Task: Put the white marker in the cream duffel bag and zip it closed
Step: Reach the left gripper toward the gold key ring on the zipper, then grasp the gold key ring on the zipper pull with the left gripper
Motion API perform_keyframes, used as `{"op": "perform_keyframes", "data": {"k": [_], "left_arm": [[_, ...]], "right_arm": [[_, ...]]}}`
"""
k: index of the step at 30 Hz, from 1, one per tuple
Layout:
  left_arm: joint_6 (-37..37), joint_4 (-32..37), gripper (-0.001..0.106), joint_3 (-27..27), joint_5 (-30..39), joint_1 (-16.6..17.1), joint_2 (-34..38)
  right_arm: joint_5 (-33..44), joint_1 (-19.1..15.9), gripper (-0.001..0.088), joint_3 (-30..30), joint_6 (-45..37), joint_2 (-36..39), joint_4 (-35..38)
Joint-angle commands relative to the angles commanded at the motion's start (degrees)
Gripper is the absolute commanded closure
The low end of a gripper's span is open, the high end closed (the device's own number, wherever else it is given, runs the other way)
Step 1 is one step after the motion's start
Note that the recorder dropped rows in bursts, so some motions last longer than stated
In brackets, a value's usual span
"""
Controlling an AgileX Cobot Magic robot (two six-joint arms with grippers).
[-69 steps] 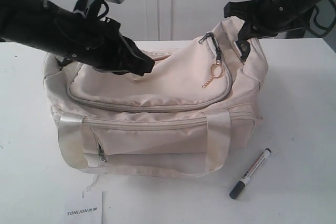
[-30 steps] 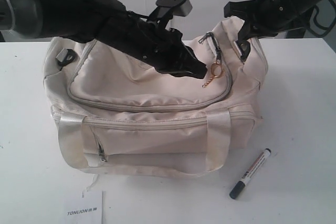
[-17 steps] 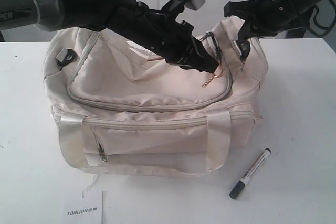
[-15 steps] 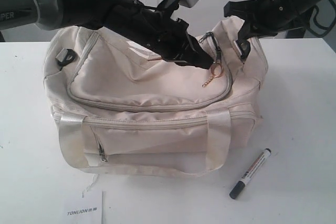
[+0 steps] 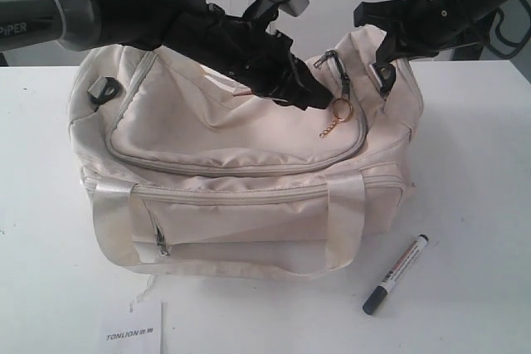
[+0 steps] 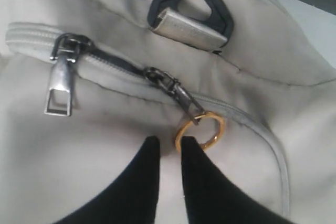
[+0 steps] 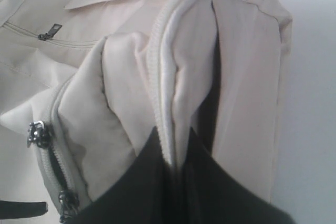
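Observation:
The cream duffel bag (image 5: 241, 163) stands on the table with its curved top zipper lying shut along the front. The white marker (image 5: 397, 273) lies on the table beside the bag's front right corner. My left gripper (image 5: 325, 101) reaches across the bag top. In the left wrist view it (image 6: 168, 142) is narrowly open, nothing between its fingers, with one fingertip (image 6: 188, 148) right beside the gold ring pull (image 6: 199, 132). My right gripper (image 5: 383, 68) is shut on a raised fold of the bag's right end (image 7: 176, 137).
A white card printed TONLION (image 5: 133, 329) lies at the table's front edge. A second silver zipper pull (image 6: 59, 90) and a black strap loop (image 6: 191, 11) sit close to the ring. A black buckle (image 5: 104, 89) is on the bag's left end.
My left arm has swung from the bag's left side across its top to the ring pull, then eased back slightly. The right gripper, bag and marker have not moved.

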Motion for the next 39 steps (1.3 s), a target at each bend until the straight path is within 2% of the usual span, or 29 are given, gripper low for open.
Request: {"op": "perform_keyframes", "data": {"k": [4, 7, 12, 20, 31, 34, 39], "left_arm": [[2.52, -0.24, 0.046, 0.0, 0.1, 0.0, 0.0], [2.52, -0.24, 0.041, 0.0, 0.1, 0.0, 0.15], [5.22, -0.9, 0.041, 0.0, 0.67, 0.0, 0.73], [10.63, -8.11, 0.041, 0.11, 0.92, -0.79, 3.52], [11.72, -8.0, 0.041, 0.11, 2.13, -1.94, 4.4], [11.72, -8.0, 0.044, 0.11, 2.13, -1.94, 4.4], [11.72, -7.9, 0.067, 0.11, 1.99, -1.84, 4.4]], "right_arm": [[0.0, 0.0, 0.0868, 0.0, 0.0, 0.0, 0.0], [0.0, 0.0, 0.0868, 0.0, 0.0, 0.0, 0.0], [0.0, 0.0, 0.0868, 0.0, 0.0, 0.0, 0.0], [0.0, 0.0, 0.0868, 0.0, 0.0, 0.0, 0.0], [0.0, 0.0, 0.0868, 0.0, 0.0, 0.0, 0.0], [0.0, 0.0, 0.0868, 0.0, 0.0, 0.0, 0.0], [0.0, 0.0, 0.0868, 0.0, 0.0, 0.0, 0.0]]}}
